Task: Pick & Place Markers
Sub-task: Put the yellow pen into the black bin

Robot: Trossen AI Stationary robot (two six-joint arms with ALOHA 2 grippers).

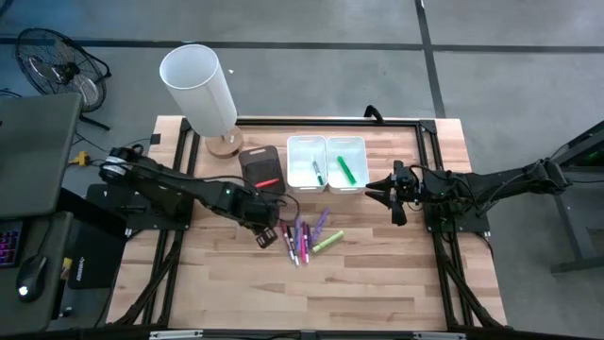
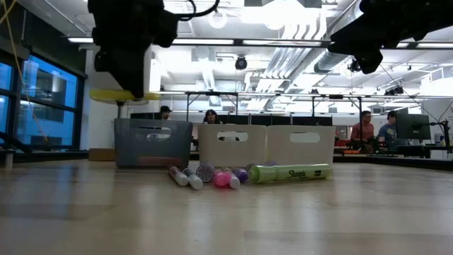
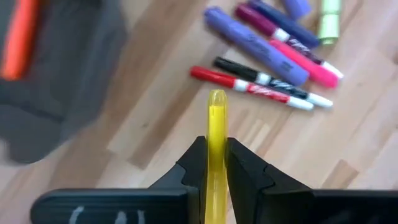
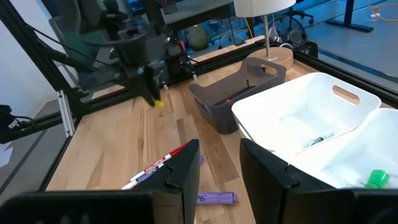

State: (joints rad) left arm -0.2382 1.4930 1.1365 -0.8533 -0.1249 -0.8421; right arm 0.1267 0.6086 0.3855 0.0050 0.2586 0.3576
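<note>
The left gripper (image 3: pixel 216 163) is clamped on a yellow marker (image 3: pixel 216 134), lifted above the table (image 1: pixel 377 274). Beyond it, the other markers (image 3: pixel 273 46) lie loose. The right gripper (image 4: pixel 219 163) waits, part open and empty, beside the white bins (image 1: pixel 326 162).

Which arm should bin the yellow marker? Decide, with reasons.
Left. Its claw is shut on the thin yellow marker, raised beside the dark grey plastic bin. The right claw hangs empty by the white bins.

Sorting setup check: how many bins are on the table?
3: a dark bin near the lamp base, then two white bins side by side to its right. None seems hidden in the high view.
</note>
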